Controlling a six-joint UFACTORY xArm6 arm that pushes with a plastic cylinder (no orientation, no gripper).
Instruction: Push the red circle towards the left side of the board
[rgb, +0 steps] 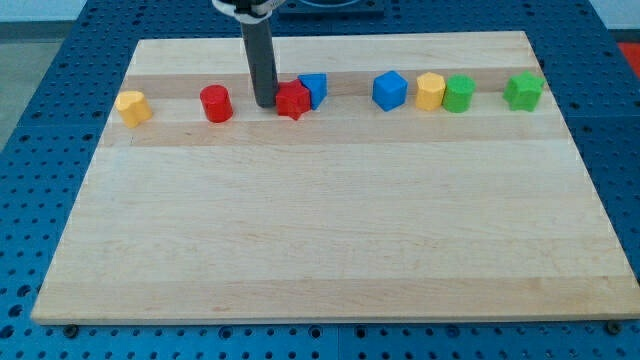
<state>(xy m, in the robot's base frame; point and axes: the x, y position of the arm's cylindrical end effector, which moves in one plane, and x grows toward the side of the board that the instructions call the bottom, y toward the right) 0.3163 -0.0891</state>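
Note:
The red circle (216, 103) is a short red cylinder on the wooden board (330, 230), in the upper left part of the view. My tip (264, 105) rests on the board to the right of the red circle, a small gap apart from it. The tip touches the left side of a red star-like block (293, 100), which sits against a blue block (314, 89).
A yellow block (132, 107) lies near the board's left edge, left of the red circle. To the view's right in the same row stand a blue cube (390, 90), a yellow block (430, 91), a green block (458, 94) and a green star-like block (523, 91).

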